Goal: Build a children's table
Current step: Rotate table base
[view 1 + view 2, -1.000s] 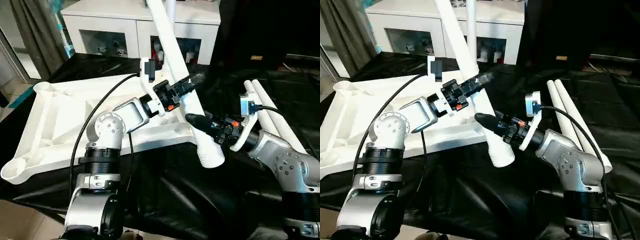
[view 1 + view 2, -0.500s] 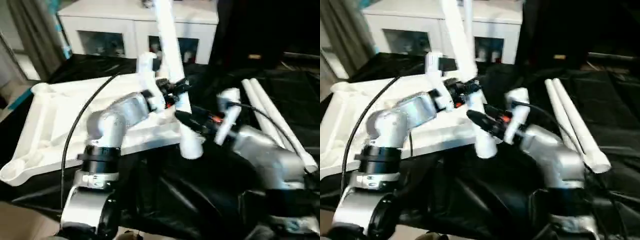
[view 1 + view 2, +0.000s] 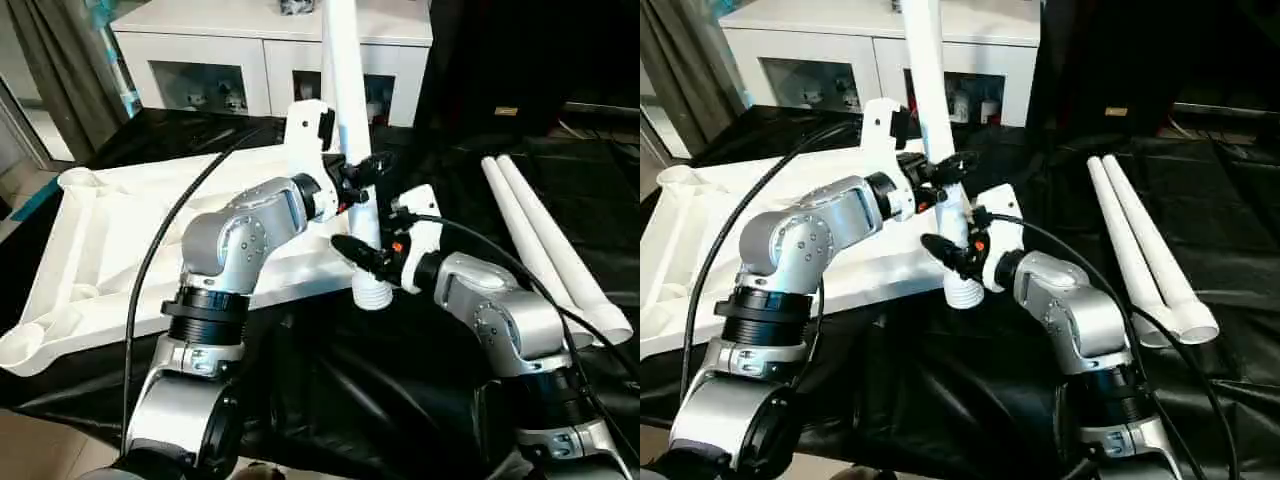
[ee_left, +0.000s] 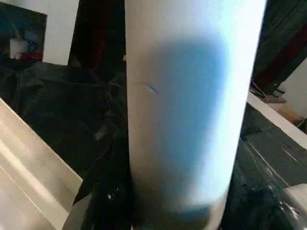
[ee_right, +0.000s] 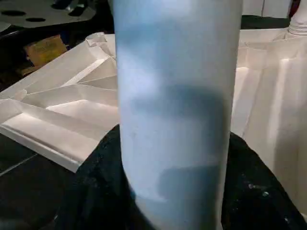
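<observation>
A Unitree G1 humanoid holds a white table leg (image 3: 345, 120) nearly upright above the near right corner of the upturned tabletop (image 3: 110, 250), which lies ribbed side up on black sheeting (image 3: 380, 400). The left gripper (image 3: 362, 170) clasps the tube partway up, its black fingers half-spread around the shaft; the right gripper (image 3: 358, 252) grips lower down, just above the ribbed flared end (image 3: 372, 290), fingers likewise about half open and filled by the leg. Both wrist views show the tube seated between the fingers.

From the leg, the tabletop's other round corner sockets sit out at about nine o'clock (image 3: 78, 180) and at about eight o'clock (image 3: 25, 345). Two spare legs (image 3: 545, 235) lie side by side at three o'clock, well apart from the work. A white cabinet (image 3: 270, 50) stands at twelve.

The step looks to be seating this leg in the corner socket beneath it, which the arms hide. Doing it well would call for bringing the tube truly vertical first, centring the flared end over the socket, then pressing straight down with both grips steady; a tilted entry would likely jam or tip the tabletop.
</observation>
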Controlling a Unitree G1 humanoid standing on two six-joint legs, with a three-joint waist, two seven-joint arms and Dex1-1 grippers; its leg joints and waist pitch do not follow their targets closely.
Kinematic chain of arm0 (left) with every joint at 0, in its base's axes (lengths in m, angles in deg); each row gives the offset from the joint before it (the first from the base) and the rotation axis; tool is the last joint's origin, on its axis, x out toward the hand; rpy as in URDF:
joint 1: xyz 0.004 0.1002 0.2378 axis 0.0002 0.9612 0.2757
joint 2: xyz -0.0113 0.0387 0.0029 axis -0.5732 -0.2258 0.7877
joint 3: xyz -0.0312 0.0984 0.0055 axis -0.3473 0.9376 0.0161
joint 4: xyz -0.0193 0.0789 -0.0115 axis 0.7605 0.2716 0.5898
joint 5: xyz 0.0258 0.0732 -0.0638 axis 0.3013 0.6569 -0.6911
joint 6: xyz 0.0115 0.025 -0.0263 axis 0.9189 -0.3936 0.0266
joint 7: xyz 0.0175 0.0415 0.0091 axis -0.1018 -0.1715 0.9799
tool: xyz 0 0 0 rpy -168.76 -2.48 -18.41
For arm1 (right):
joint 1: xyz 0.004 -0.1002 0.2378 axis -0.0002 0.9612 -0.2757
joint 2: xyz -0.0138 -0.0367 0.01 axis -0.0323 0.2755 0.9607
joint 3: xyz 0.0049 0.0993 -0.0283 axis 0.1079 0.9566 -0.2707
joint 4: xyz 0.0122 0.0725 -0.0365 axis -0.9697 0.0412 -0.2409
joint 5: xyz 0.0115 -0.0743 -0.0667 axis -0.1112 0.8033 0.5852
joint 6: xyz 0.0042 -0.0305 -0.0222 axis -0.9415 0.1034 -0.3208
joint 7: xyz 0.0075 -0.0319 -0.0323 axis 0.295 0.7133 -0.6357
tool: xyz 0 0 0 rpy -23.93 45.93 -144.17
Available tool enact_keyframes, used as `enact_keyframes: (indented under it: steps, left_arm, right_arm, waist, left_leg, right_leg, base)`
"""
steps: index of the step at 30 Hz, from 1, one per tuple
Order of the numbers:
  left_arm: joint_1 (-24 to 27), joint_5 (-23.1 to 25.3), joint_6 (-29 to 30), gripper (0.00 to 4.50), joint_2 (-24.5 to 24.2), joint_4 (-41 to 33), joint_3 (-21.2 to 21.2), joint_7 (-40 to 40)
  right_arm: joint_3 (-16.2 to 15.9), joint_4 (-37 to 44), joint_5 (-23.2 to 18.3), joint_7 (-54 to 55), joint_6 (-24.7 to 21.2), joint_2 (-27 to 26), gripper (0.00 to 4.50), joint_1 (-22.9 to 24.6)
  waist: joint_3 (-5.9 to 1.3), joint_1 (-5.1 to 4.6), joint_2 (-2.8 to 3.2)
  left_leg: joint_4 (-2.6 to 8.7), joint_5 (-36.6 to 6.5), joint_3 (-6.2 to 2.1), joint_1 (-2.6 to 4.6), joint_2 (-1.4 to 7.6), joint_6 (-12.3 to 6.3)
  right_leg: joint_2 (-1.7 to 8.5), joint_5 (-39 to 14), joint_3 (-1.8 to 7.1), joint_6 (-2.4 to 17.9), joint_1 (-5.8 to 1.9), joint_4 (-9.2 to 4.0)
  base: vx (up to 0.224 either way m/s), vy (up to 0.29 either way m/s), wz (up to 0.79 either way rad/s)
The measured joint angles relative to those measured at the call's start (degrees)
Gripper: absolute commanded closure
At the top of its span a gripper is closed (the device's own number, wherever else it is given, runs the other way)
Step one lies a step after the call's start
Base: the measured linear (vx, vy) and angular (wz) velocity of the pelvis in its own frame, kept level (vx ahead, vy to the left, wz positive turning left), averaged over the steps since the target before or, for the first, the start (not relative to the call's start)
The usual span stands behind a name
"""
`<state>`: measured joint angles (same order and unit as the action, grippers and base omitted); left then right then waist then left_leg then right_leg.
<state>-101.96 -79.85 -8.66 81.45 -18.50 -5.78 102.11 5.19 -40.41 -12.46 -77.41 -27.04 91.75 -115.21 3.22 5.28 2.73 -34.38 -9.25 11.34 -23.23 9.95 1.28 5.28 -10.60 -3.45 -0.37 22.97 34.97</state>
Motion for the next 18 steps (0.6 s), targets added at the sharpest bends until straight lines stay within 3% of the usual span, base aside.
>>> enact_keyframes:
  steps: [3,4,11,18]
  left_arm:
    - [0.00,-0.07,0.05,2.67,0.00,-0.17,0.25,0.12]
    - [-0.01,-0.17,0.32,2.11,-0.07,-0.34,0.30,0.34]
    - [0.00,-5.16,2.06,1.55,-1.56,-0.54,-0.43,7.68]
    - [0.95,-13.15,3.38,1.00,-5.13,-0.02,-1.17,24.79]
  right_arm:
    - [0.29,-0.05,-0.85,-1.48,0.00,0.62,2.59,0.00]
    - [0.32,-0.06,-1.19,-2.14,0.00,1.04,2.60,0.01]
    - [2.20,2.06,-7.56,-13.15,-0.10,5.31,2.61,2.37]
    - [3.23,5.79,-14.60,-24.37,-1.33,9.51,2.62,4.99]
  waist:
    - [0.00,0.00,0.00]
    - [0.00,0.01,0.00]
    - [0.00,0.26,0.00]
    - [-0.03,0.39,0.06]
  left_leg:
    - [0.00,0.00,0.00,0.00,0.00,0.00]
    - [0.00,0.00,0.00,0.00,0.00,0.00]
    - [-0.01,0.00,0.00,-0.02,0.00,-0.01]
    - [-0.01,0.00,0.00,0.06,0.01,-0.01]
  right_leg:
    - [0.00,0.00,0.00,0.00,0.00,0.00]
    - [0.00,0.00,0.00,0.00,0.00,0.00]
    - [0.00,0.00,-0.01,0.00,0.00,-0.02]
    - [0.00,0.00,-0.01,0.01,-0.04,0.03]
  base:
    - [0.000,0.000,0.00]
    - [0.000,0.000,0.00]
    - [0.000,0.000,0.00]
    - [0.000,0.000,0.00]
